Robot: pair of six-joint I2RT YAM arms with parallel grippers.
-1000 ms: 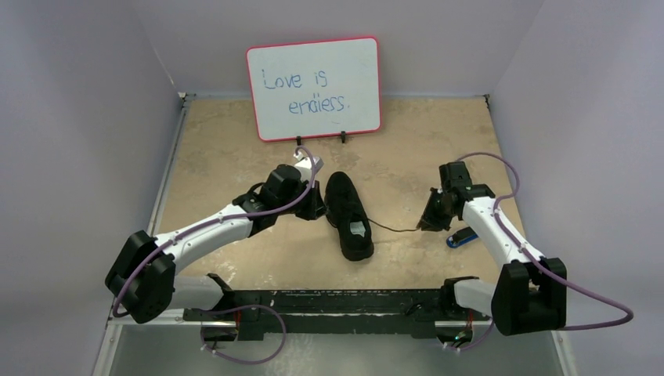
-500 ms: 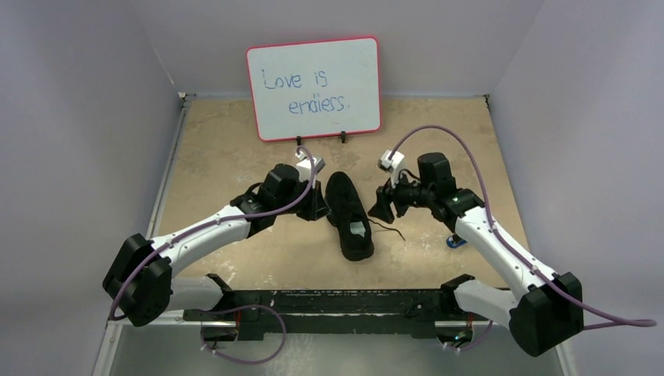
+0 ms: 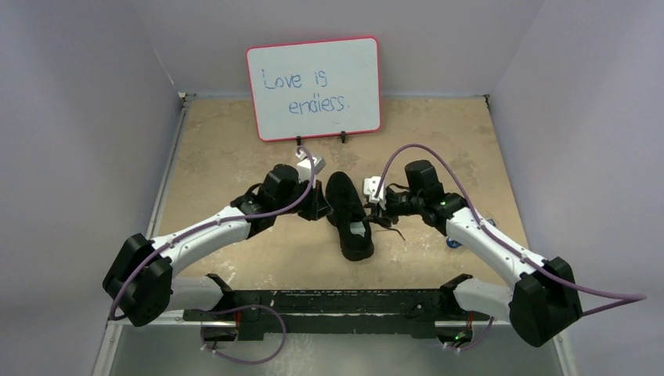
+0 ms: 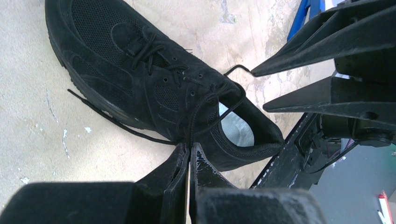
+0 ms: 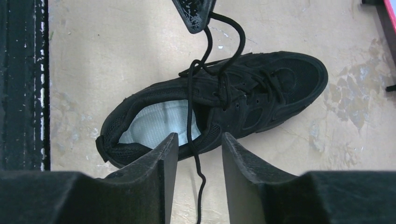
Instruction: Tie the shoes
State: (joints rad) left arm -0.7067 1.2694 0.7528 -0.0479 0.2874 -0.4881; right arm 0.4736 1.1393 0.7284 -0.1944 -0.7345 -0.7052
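Observation:
The black shoe [image 3: 348, 215] lies on the table between my grippers, toe towards the whiteboard, pale grey inner sole [image 5: 159, 121] showing. My left gripper [image 3: 319, 208] is at the shoe's left side, shut on a black lace [image 4: 198, 109] that runs from the eyelets into its tips [image 4: 189, 145]. In the right wrist view that lace loops up to the left gripper's tip [image 5: 194, 14]. My right gripper [image 5: 198, 140] is open at the shoe's right side [image 3: 377, 205]. The other lace [image 5: 194, 149] hangs slack between its fingers, untouched.
A whiteboard [image 3: 313, 86] with a red frame stands at the back of the table. A small blue-and-black gadget [image 3: 454, 241] lies on the table behind my right forearm. The black base rail [image 3: 329, 301] runs along the near edge.
My right gripper let go of the lace it held stretched to the right, lifted, and swung left to the shoe's side. That lace now lies slack. The left gripper has not moved.

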